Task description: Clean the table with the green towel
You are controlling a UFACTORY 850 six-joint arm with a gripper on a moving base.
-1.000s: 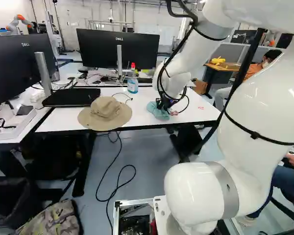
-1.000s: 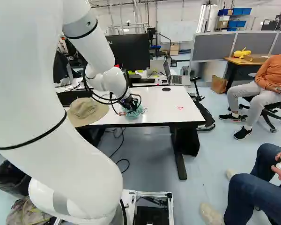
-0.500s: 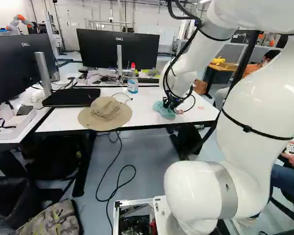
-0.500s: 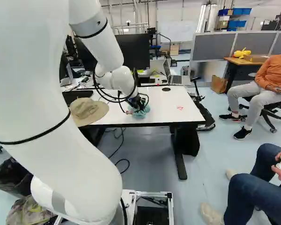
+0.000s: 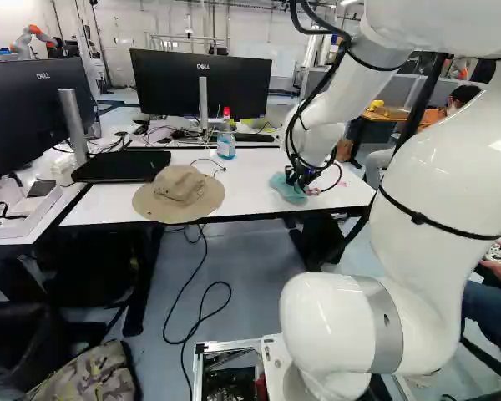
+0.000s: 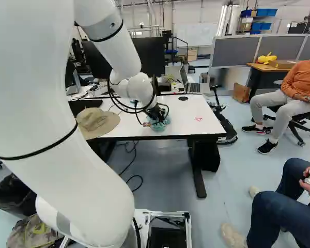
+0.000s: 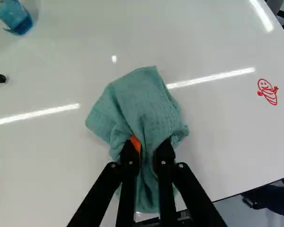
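Black, a monitor (image 5: 25, 117) stands at the left of our left base view. Going right, we see a tan hat (image 5: 179, 194) lying on the white table (image 5: 250, 182) near its front edge, then a second monitor (image 5: 169, 82) behind it and a bottle (image 5: 225, 147) of blue liquid. Next comes the green towel (image 5: 282, 189), bunched on the table near the front edge; our gripper (image 5: 297, 179) has it pinched, a fold caught between both fingers. Right of the towel, we see a small red drawing (image 7: 267, 91) on the tabletop.
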